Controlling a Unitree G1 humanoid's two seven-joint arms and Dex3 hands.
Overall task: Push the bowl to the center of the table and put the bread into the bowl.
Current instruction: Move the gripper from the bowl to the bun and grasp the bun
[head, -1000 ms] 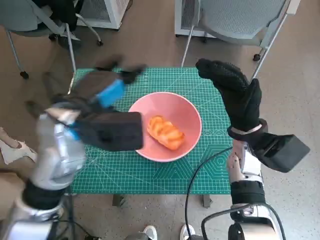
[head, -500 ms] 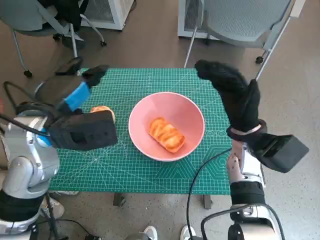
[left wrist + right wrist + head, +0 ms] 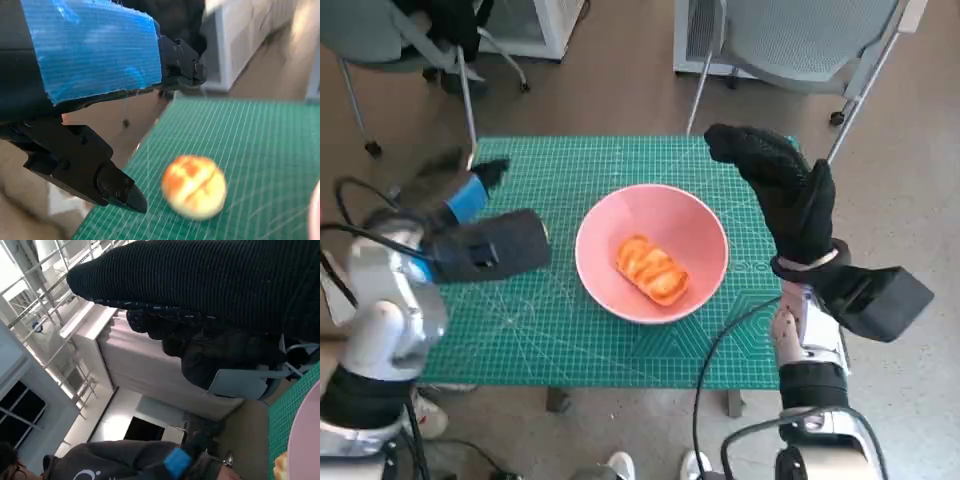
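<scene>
The pink bowl (image 3: 695,215) stands in the middle of the green mat (image 3: 620,340), with an oblong orange bread (image 3: 652,268) lying in it. A second, round bread (image 3: 194,186) lies on the mat left of the bowl; only the left wrist view shows it, since my forearm hides it from the head. My left hand (image 3: 458,192) hovers over the mat's left edge, its fingers (image 3: 117,192) apart above the round bread and holding nothing. My right hand (image 3: 782,185) is raised over the mat's right side, beside the bowl, fingers spread and empty.
A grey chair (image 3: 790,40) stands behind the table's far right and another chair (image 3: 380,40) at the far left. A white cabinet (image 3: 535,25) is behind. A black cable (image 3: 720,350) runs over the front right of the mat. The right wrist view catches a person (image 3: 7,460).
My left hand has drawn back from the bowl's left rim to the table's left edge. The round bread showed beside the bowl half a second ago; my forearm now covers it. The right hand barely moved.
</scene>
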